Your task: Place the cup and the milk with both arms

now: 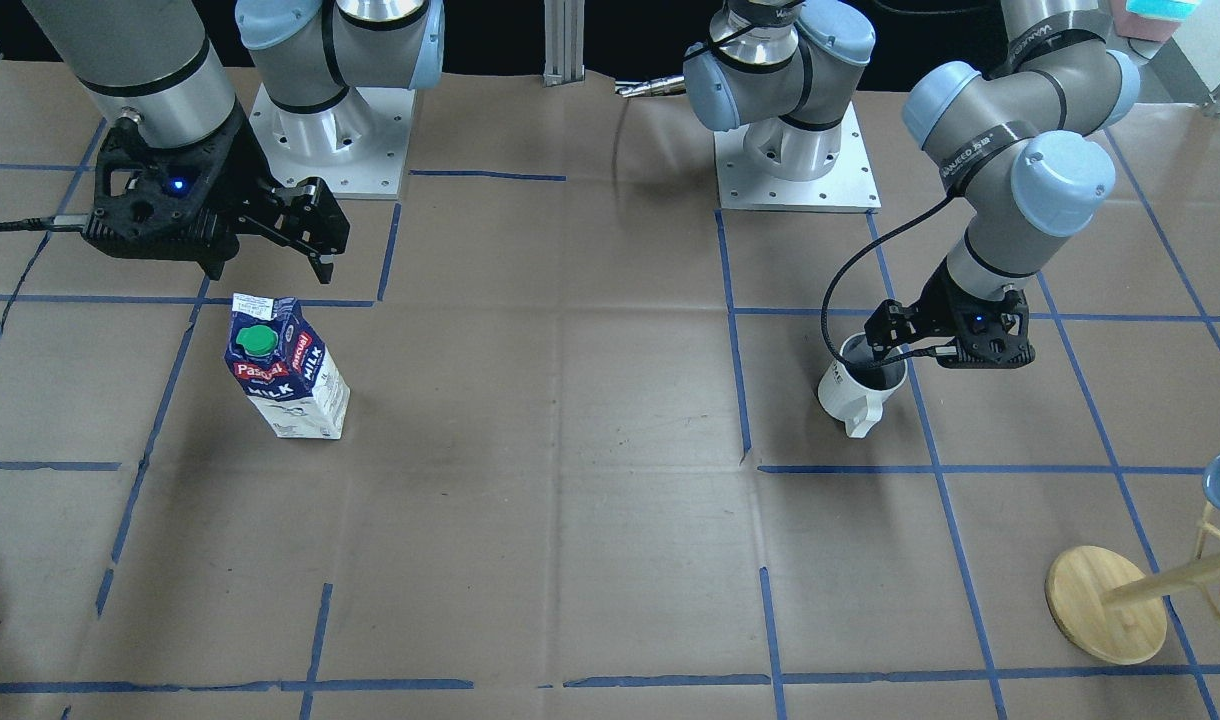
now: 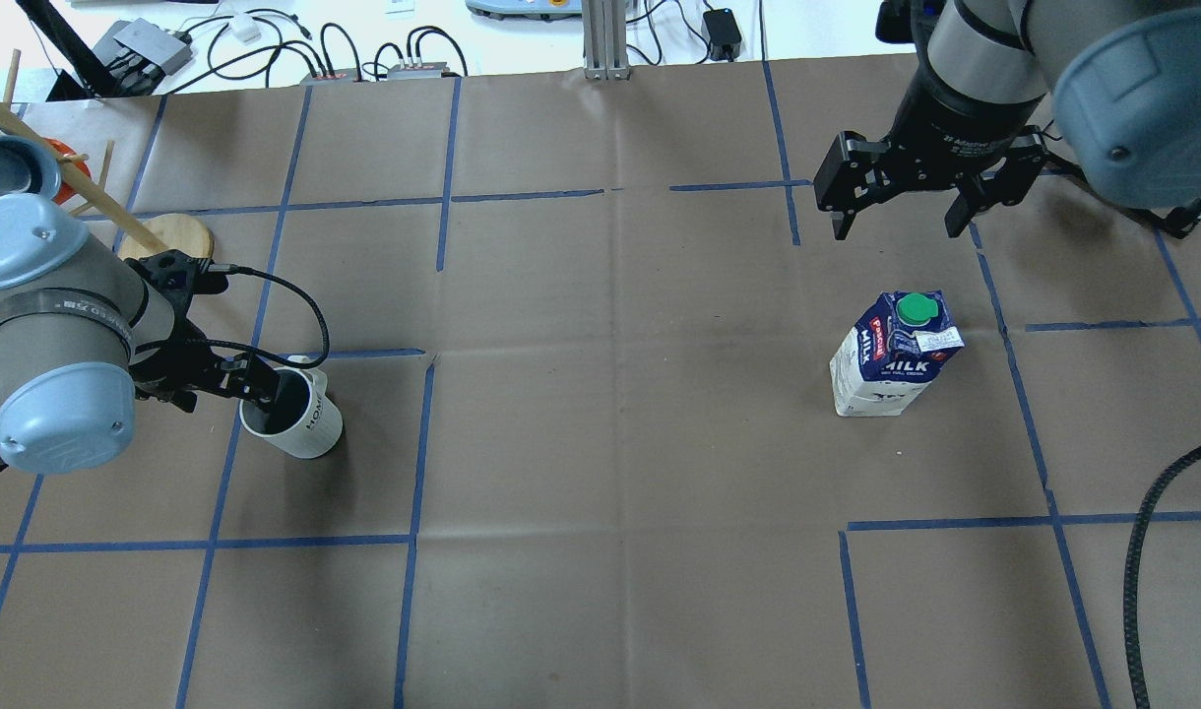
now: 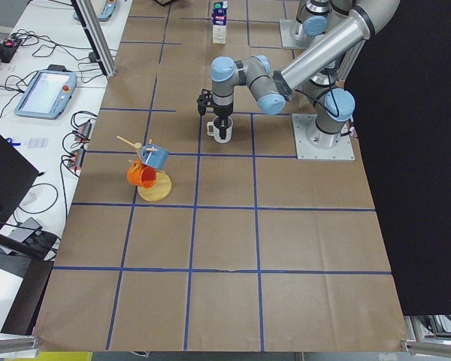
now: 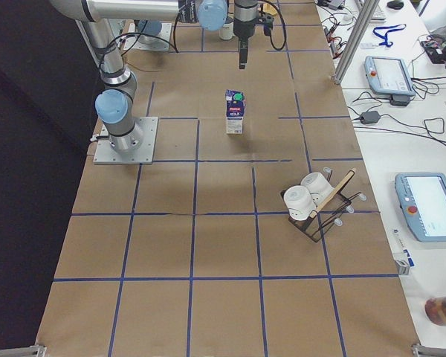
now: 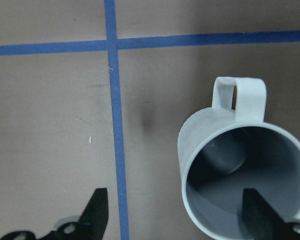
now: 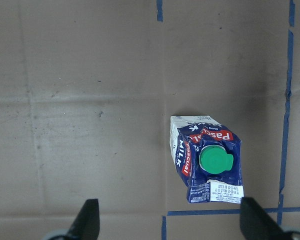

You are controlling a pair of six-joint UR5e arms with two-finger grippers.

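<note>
The white cup [image 2: 315, 429] stands upright on the table on my left side; it also shows in the front view [image 1: 842, 392]. My left gripper [image 2: 266, 392] is open over it. In the left wrist view one finger [image 5: 260, 217] is inside the cup [image 5: 230, 160] and the other finger [image 5: 96, 211] is outside, well clear of the wall; the handle points away. The milk carton [image 2: 896, 354] stands upright on my right side, green cap up. My right gripper [image 2: 896, 225] is open and empty, raised above the table just beyond the carton [image 6: 205, 160].
A wooden mug tree [image 2: 172, 236] with a blue and an orange cup stands at the far left. A rack with white cups [image 4: 312, 201] stands on the far right. Both arm bases [image 1: 795, 160] sit at the robot's edge. Blue tape lines cross the brown paper.
</note>
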